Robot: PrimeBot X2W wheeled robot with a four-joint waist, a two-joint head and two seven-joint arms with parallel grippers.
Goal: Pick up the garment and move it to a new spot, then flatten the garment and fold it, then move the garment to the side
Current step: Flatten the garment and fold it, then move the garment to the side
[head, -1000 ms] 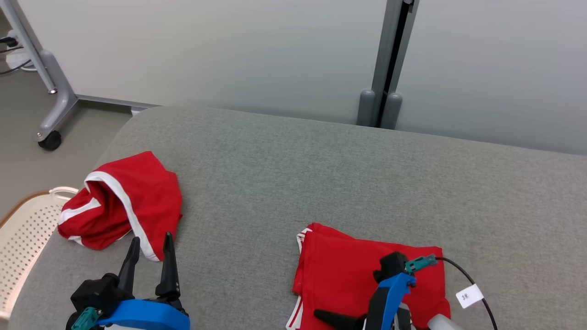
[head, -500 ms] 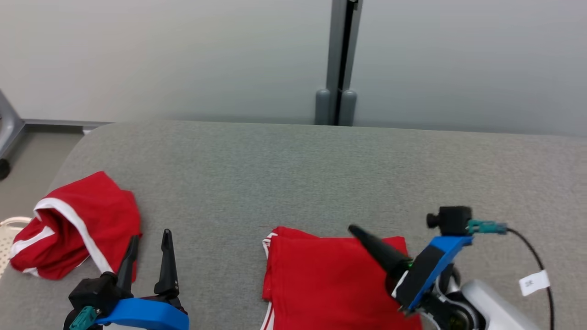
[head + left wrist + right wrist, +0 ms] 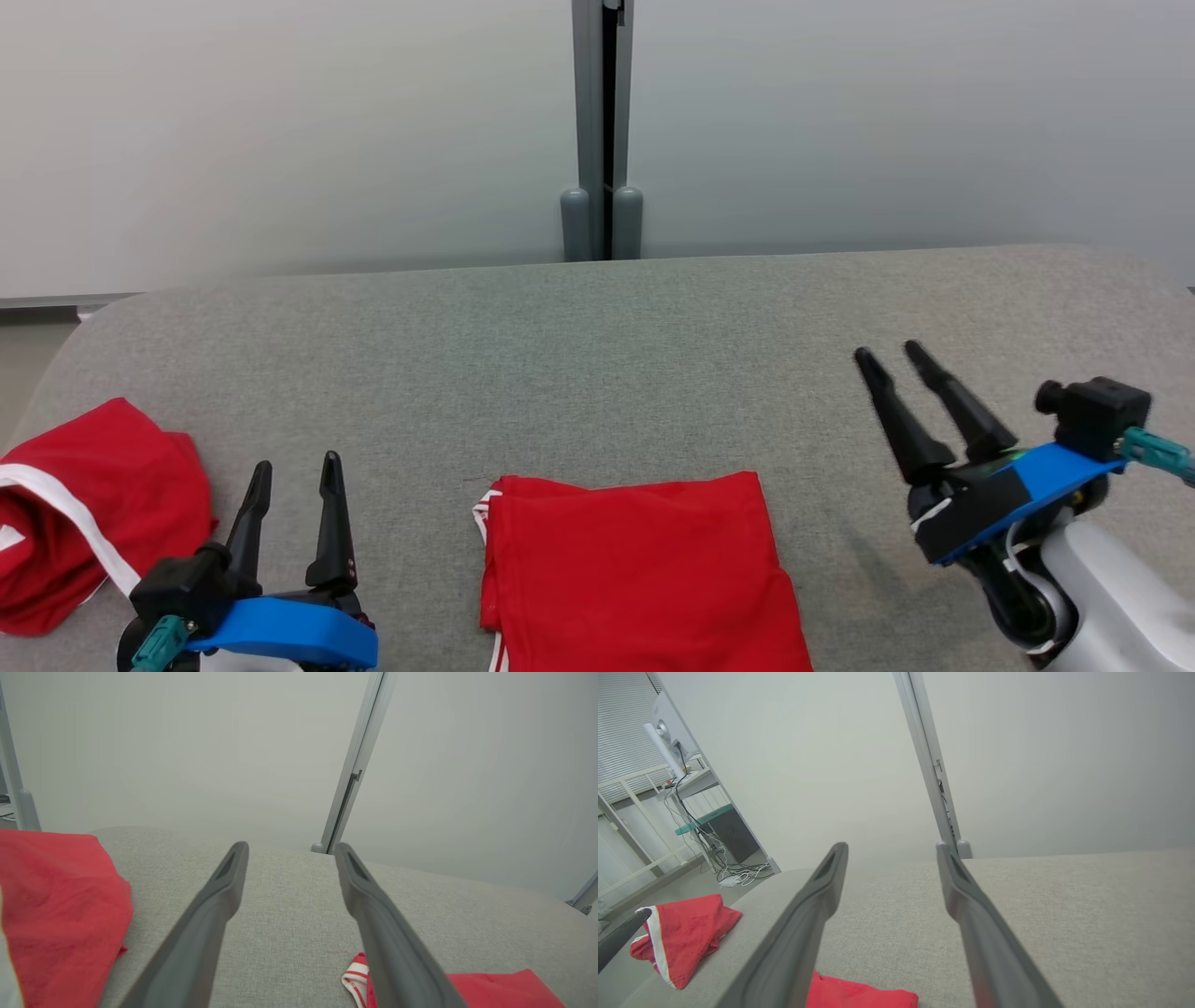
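Your folded garment [image 3: 635,569] lies flat, near centre, touching nothing. Left gripper [image 3: 296,462] and right gripper [image 3: 888,351] flank it, both jaws spread, empty — probably ready for the crumpled garment [image 3: 84,504] at left.

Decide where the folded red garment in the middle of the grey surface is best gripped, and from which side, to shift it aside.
The folded red garment lies flat in stacked layers, so probably pinch its right edge near the far corner, all layers together. Come in low from the right with the open right tool, which stands nearest that edge.
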